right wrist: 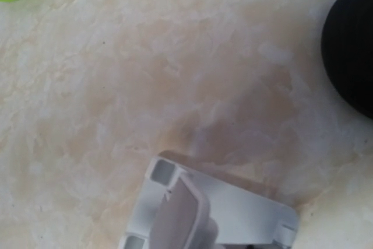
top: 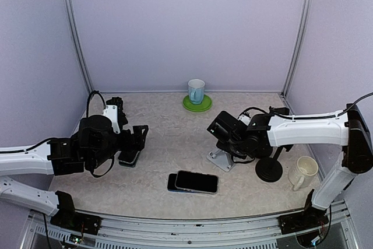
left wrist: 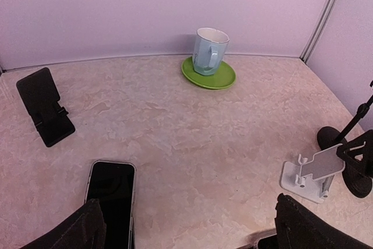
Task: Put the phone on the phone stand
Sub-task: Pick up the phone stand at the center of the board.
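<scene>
Phone [left wrist: 111,193] lies flat beneath the wide-open left hand [left wrist: 189,224], placed for a pickup, while the right hand [top: 230,141], grip unclear, meets the white stand [left wrist: 315,166], likely steadying it.

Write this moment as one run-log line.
left gripper open by phone | right gripper over white stand | no phone on stand

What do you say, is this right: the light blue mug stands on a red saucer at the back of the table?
No. The saucer under the light blue mug is green, not red, as the top external view shows. It does stand at the back of the table.
</scene>
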Available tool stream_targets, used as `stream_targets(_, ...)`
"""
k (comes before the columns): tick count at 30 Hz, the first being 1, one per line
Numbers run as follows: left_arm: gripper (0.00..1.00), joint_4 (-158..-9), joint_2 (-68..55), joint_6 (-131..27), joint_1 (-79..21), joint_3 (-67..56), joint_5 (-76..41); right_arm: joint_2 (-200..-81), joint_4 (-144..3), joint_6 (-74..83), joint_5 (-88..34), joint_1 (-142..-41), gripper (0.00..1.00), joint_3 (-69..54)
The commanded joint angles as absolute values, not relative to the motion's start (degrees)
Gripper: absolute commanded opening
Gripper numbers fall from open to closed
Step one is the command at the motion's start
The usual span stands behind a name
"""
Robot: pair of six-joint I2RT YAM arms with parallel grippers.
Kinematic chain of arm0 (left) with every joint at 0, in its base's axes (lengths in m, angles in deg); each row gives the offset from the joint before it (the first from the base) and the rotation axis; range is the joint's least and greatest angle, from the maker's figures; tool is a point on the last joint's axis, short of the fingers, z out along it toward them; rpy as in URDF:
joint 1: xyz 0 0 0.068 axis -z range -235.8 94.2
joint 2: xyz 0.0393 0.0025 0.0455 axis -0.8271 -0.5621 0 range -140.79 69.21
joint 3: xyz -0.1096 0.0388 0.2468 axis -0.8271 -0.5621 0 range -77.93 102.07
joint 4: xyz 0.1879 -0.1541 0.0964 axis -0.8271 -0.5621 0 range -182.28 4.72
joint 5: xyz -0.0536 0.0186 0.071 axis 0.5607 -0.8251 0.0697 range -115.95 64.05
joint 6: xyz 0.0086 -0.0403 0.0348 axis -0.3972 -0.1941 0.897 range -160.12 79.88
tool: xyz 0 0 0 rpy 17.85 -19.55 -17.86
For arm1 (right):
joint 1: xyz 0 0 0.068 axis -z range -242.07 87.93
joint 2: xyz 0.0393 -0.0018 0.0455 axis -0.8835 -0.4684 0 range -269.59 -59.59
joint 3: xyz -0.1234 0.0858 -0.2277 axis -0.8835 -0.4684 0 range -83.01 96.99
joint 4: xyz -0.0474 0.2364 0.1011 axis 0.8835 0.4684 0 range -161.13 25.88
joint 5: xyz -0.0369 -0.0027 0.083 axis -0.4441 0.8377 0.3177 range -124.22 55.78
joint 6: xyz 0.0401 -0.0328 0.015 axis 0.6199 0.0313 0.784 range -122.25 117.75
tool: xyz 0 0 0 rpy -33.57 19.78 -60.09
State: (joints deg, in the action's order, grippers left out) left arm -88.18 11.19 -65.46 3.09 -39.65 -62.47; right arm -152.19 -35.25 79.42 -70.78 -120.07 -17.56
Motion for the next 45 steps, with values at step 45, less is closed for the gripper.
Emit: stream_targets(45,0.99,-87.58,14.61,-61.54,4.58,-36.12,-64.42,-146.96,-53.46,47.27,-68.17,-123.80,0.00,-14.15)
